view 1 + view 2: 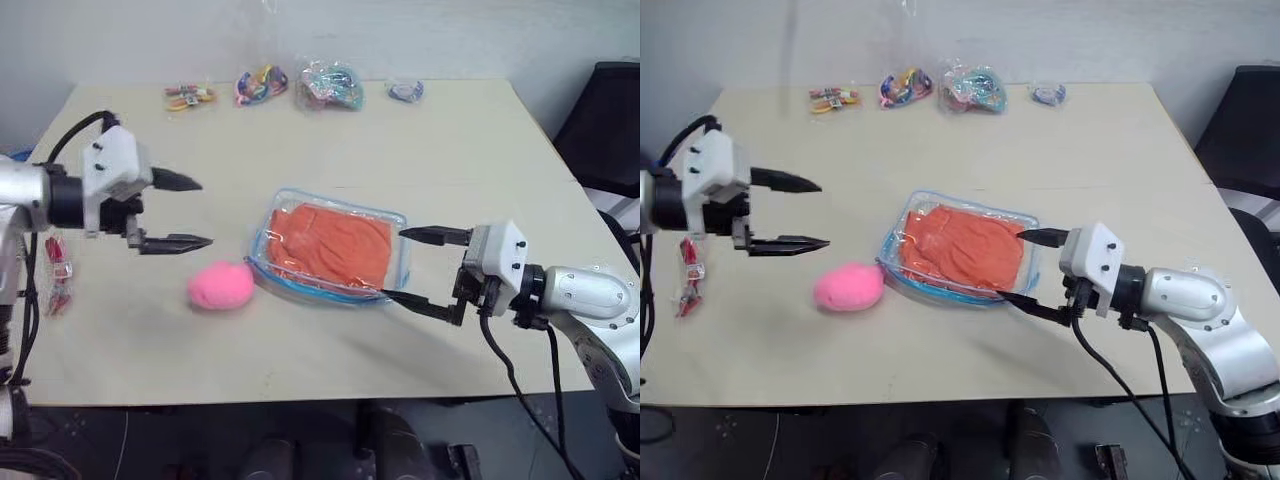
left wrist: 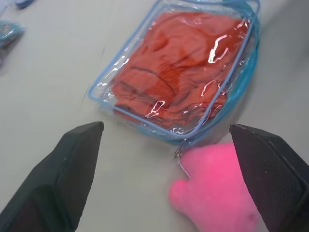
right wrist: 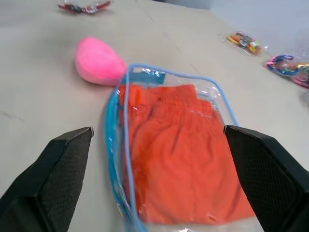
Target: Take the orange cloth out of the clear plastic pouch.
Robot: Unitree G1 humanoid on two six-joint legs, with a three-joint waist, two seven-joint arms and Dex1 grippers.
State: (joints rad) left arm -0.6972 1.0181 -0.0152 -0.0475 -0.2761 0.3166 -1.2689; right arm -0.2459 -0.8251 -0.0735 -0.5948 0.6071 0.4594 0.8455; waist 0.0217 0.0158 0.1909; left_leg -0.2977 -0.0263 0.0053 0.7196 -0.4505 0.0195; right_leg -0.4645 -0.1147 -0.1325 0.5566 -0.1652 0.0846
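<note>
Beige rectangular surface [image 1: 400,130], carrying all objects. At its centre lay the flat, clear plastic pouch with light blue trim [image 1: 330,247]; the bright orange folded cloth [image 1: 335,242] sat wholly inside it, filling most of the pouch. A pink fuzzy plush toy [image 1: 220,285] rested just beside the pouch's corner nearest the left arm. 4 small clear bags of colourful items [image 1: 260,84] lined the far edge of the surface, and another small bag with red contents [image 1: 57,272] lay near the left edge.

Left gripper [image 1: 180,213]: 2 black jaws spread wide and empty, raised above the surface and apart from the pouch, pointing toward it across the plush toy. Right gripper [image 1: 420,268]: jaws likewise spread wide and empty, reaching in from the opposite side, the tips standing at the pouch's near end; whether they touched the plastic could not be told.

Step in hand, as judged: approach, with nothing yet grasped and the cloth not yet withdrawn. The next move probably called for 1 gripper to pin or pinch the pouch's trim while the other entered the opening and closed on the cloth; slippery plastic and the adjacent plush toy were likely hindrances.
</note>
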